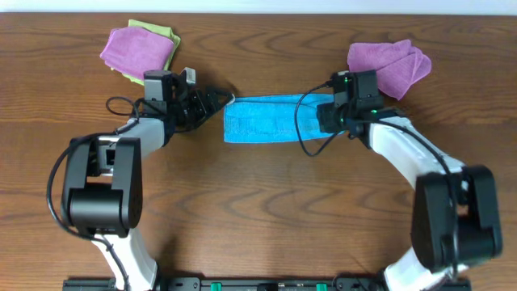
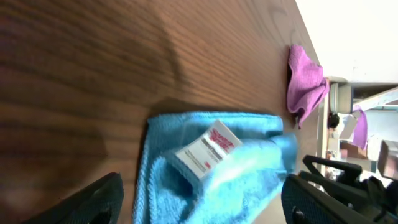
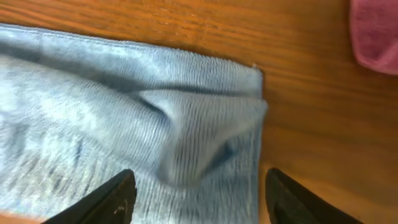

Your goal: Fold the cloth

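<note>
The sky-blue cloth (image 1: 271, 119) lies in a long folded strip on the table between my two grippers. My left gripper (image 1: 212, 105) is open at the strip's left end. In the left wrist view the cloth (image 2: 211, 180) and its white tag (image 2: 207, 149) sit between the spread fingers (image 2: 202, 205). My right gripper (image 1: 327, 113) is open over the strip's right end. In the right wrist view the rumpled cloth edge (image 3: 174, 137) lies between the open fingers (image 3: 199, 199).
A purple cloth (image 1: 136, 50) lies on a lime-green cloth (image 1: 166, 34) at the back left. Another purple cloth (image 1: 392, 65) lies at the back right, just behind my right wrist, and shows in the left wrist view (image 2: 305, 84). Black cables loop near both wrists.
</note>
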`<action>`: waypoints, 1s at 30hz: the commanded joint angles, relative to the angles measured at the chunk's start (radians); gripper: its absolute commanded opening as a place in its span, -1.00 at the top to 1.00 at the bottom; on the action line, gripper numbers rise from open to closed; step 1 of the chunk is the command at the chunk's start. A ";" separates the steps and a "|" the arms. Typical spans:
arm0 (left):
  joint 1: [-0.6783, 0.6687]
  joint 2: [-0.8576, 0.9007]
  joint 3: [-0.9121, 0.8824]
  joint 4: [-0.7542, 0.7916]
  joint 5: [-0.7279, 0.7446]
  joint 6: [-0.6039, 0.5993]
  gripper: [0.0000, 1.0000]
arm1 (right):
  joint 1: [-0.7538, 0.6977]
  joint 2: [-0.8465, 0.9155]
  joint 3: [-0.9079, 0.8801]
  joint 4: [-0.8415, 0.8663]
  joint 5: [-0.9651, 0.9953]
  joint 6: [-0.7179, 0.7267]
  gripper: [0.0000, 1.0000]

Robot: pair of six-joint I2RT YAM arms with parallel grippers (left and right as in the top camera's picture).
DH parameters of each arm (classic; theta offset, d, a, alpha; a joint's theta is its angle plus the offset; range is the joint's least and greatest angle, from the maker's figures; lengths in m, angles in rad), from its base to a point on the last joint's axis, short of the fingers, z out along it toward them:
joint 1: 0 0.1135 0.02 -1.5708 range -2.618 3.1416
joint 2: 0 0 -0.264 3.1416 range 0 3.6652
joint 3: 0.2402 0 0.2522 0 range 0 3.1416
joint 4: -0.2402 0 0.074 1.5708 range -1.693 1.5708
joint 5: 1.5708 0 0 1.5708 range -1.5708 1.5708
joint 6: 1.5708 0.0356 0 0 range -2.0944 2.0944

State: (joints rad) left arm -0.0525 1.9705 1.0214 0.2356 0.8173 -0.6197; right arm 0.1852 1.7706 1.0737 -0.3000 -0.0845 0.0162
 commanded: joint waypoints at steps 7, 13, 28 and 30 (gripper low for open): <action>-0.039 -0.084 0.016 -0.030 0.054 -0.026 0.88 | -0.068 -0.208 0.018 -0.203 -0.100 0.205 -0.45; -0.121 -0.084 0.016 -0.071 -0.132 -0.031 0.89 | -0.147 -0.203 -0.017 -0.238 -0.286 0.288 -0.58; -0.222 -0.082 0.016 -0.134 -0.462 0.051 0.89 | -0.177 -0.165 -0.228 0.033 -0.385 0.518 -0.70; -0.237 -0.077 0.016 -0.134 -0.495 0.059 0.88 | -0.176 -0.165 -0.239 0.045 -0.361 0.538 -0.71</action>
State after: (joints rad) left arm -0.2714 1.8999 1.0218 0.1055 0.4072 -0.5938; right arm 0.0139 1.6001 0.8505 -0.2642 -0.4522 0.4934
